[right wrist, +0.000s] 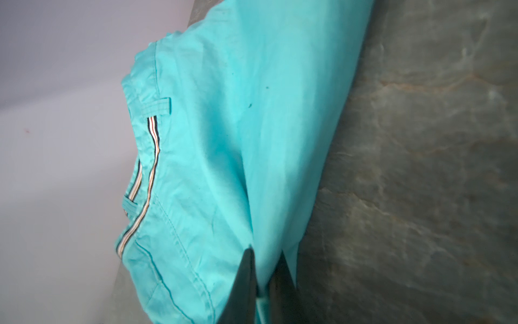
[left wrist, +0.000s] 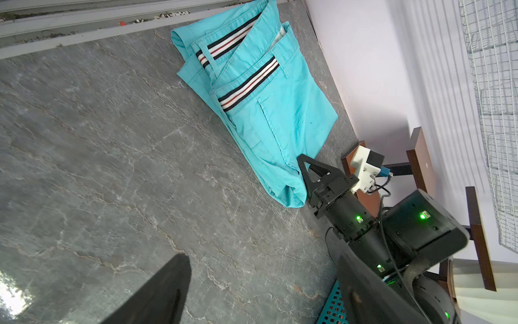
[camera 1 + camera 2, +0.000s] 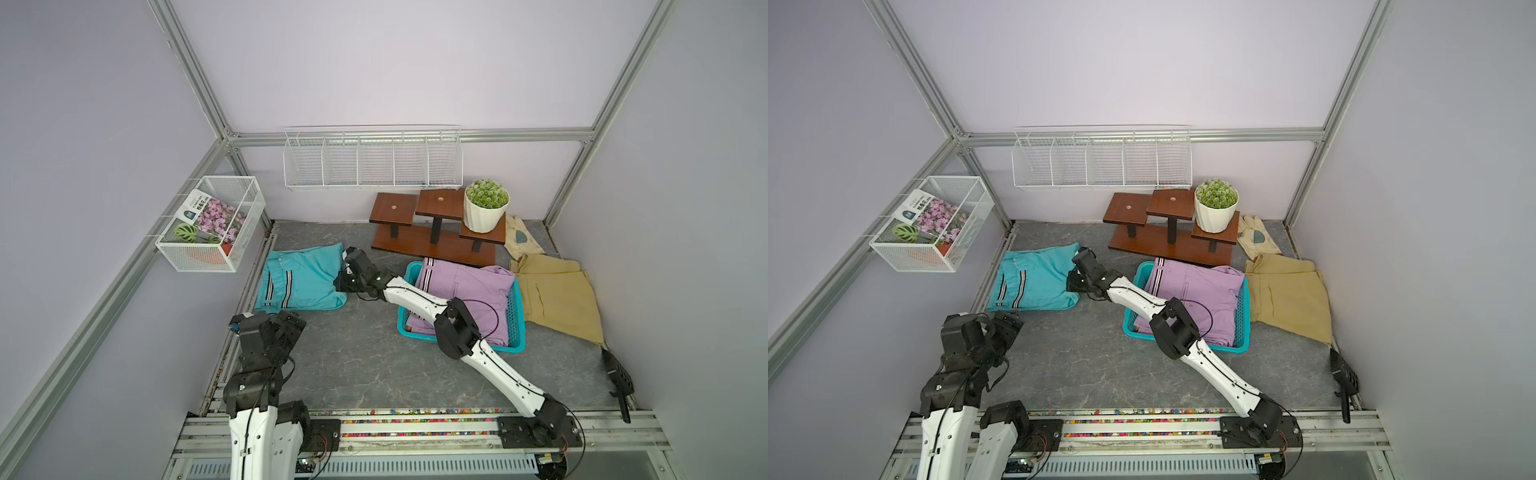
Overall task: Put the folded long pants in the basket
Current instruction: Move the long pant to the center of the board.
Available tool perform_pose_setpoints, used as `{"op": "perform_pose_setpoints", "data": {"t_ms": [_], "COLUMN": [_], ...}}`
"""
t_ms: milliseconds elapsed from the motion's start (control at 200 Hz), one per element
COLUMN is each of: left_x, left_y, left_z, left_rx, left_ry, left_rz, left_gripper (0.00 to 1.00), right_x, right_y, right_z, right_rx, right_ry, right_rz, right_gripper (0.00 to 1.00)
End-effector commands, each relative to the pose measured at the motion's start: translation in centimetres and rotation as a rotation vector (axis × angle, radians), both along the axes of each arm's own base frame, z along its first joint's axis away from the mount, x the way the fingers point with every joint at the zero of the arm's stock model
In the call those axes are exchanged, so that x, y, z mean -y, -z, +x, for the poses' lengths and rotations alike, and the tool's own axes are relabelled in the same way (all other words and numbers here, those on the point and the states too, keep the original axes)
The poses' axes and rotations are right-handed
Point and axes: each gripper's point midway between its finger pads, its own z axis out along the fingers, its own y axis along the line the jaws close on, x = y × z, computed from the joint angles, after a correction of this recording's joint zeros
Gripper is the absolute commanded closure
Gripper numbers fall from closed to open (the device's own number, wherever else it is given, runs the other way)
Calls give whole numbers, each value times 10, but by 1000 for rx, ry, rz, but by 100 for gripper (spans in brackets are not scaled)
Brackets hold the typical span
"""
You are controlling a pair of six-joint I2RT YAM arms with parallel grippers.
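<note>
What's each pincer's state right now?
Left pincer: open, holding nothing.
Right pincer: closed on the edge of the teal pants.

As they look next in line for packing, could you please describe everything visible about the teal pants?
The teal pants are a flat folded bundle of cotton-looking cloth, with black, white and red striped trim, belt loops and stitched pocket seams. They lie on the grey marbled tabletop, near the left wall. The right end effector is shut on their edge.
</note>
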Motion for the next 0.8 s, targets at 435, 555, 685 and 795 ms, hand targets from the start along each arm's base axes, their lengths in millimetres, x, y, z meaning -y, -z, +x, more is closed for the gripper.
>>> {"op": "perform_pose_setpoints", "data": {"t_ms": [435,555,685,795], "left_x": [27,30,29,29], "left_y": [-4,-14,-13,2], "left_z": [18,18,21,27], "left_rx": [-27,21,10,-65], "left_ry": [190,212,215,222], "left_rz": [-46,-35,-31,-49], "left_gripper": [13,12,11,12], "right_x": [92,87,104,139], "right_y": [1,4,6,9], "right_z": [-108,-146,-171,-184], "right_rx": [-12,-16,1,20], "right_ry": [-1,-71,-55,-5], "right_rz": [-167,-213,-209,-246], "right_gripper": [100,100,100,100]}}
